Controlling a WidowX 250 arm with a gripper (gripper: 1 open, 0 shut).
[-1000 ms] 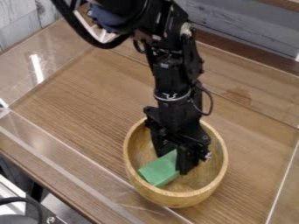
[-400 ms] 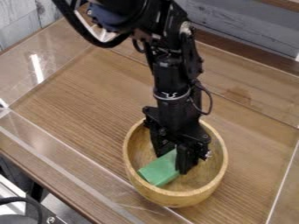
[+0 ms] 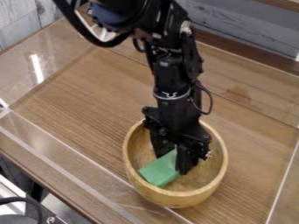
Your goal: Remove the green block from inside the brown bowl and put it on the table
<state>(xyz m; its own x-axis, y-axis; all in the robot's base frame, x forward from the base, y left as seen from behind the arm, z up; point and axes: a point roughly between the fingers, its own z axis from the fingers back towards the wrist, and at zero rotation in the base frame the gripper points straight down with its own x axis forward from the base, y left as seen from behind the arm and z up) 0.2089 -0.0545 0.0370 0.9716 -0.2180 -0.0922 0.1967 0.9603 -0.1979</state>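
The brown bowl (image 3: 176, 185) stands on the table (image 3: 93, 96) near its front edge. Inside it the green block (image 3: 158, 171) lies tilted against the bowl's left inner wall, its upper end rising toward the fingers. My black gripper (image 3: 184, 161) points almost straight down into the bowl. Its fingers (image 3: 198, 157) are closed on the block's upper right end. The part of the block behind the fingers is hidden.
Clear acrylic walls (image 3: 47, 149) run round the table's edges, one close to the bowl's front left. The black arm (image 3: 170, 61) rises from the bowl toward the top of the view. Bare wood tabletop lies left of and behind the bowl.
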